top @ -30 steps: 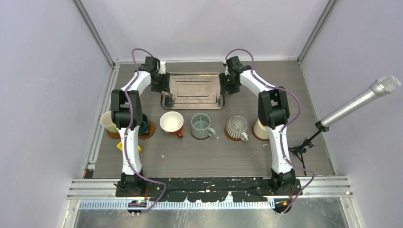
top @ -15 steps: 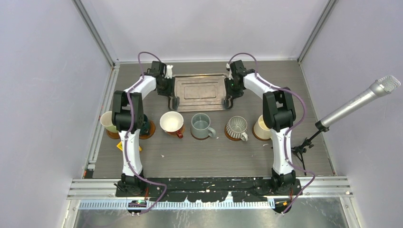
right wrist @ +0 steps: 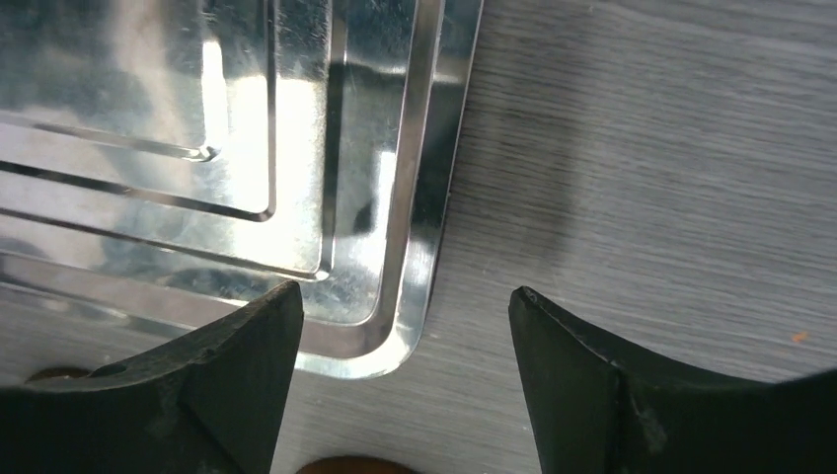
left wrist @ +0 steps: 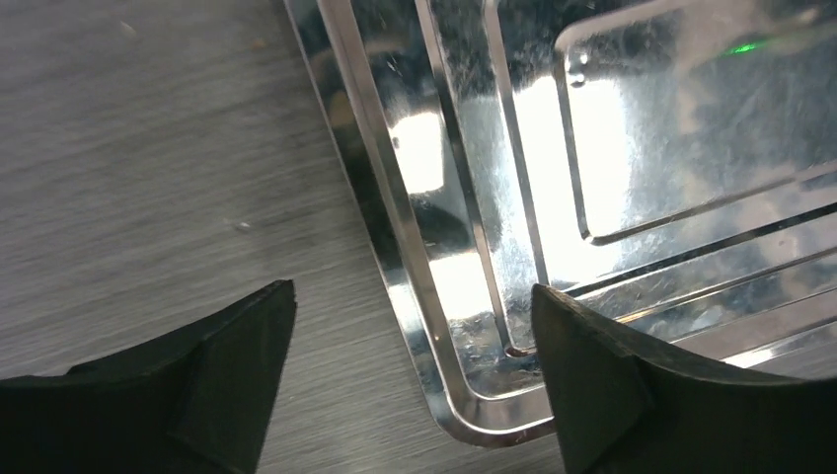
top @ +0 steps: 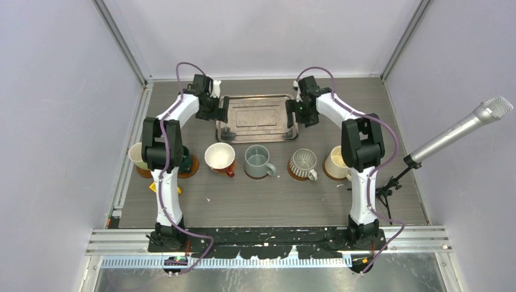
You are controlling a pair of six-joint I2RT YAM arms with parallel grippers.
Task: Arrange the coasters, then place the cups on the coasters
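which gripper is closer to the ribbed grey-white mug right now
Right. The right gripper hangs open at the right end of the metal tray, directly behind the ribbed mug. The left gripper is at the tray's left end, farther away.

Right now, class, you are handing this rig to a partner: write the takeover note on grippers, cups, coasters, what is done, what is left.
Left gripper: open at the silver tray's left end, holding nothing.
Right gripper: open at its right end, holding nothing.
Cups, one row: pale green cup, dark green cup, white-and-red cup, grey-blue cup, ribbed cup, cream cup.
Done: coasters show under all six.
Left: no coasters still to go under these cups.
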